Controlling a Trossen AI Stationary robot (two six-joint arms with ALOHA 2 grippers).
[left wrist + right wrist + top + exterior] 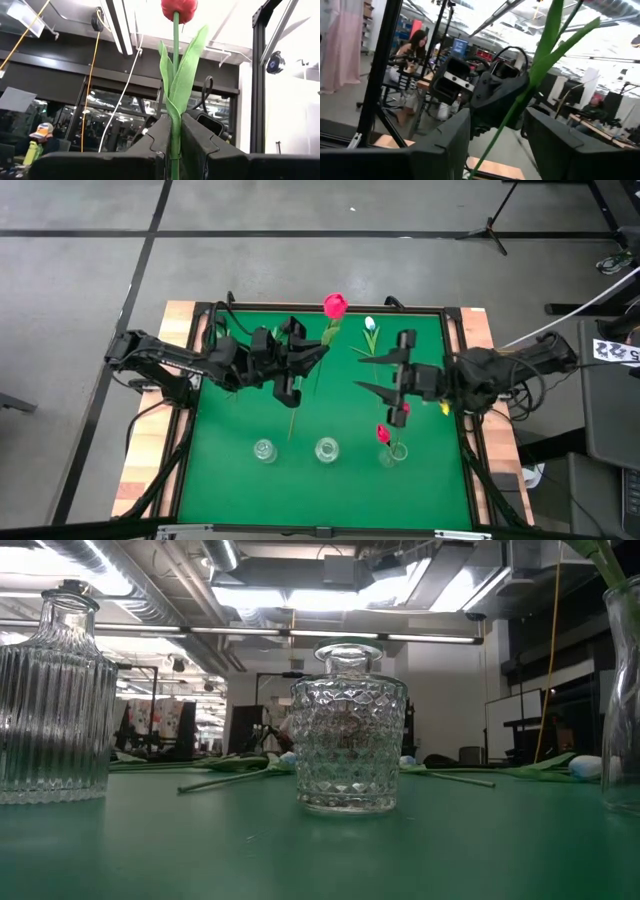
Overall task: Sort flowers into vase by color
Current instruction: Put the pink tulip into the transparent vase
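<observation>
Green felt-like counter (230, 470) framed in pale wood, seen from above.

Along the lower edge of the high view, three clear glass vases in a row. In the low view: at the left, a vertically ribbed bottle (50, 700) with a narrow neck; at centre, a squat diamond-cut jar (348, 730) with a round lip; at the right edge, only a smooth-walled sliver of the third vase (625, 700). Standing in that third vase, a red-headed flower (382, 433). Behind the jar, flat on the counter, thin loose stems (225, 780) and leaves.

Centre-left of the high view: left gripper (175, 125), its flat dark fingers (160, 132) clenched on the thin green stem of a red tulip (179, 7). Smooth plastic-looking stem, long pointed leaves wrapped round it, rounded bud at the top centre of the left wrist view. From above, bud near the counter's upper edge, stem slanting down toward the vases.

Centre-right of the high view: right gripper (495, 125), its blocky fingers (450, 140) standing well apart, released. Crossing the gap on a slant, a green stem with long leaves; cannot tell whether touching either finger. Just above that gripper in the high view, a white tulip (370, 323) with a small pale bud.
</observation>
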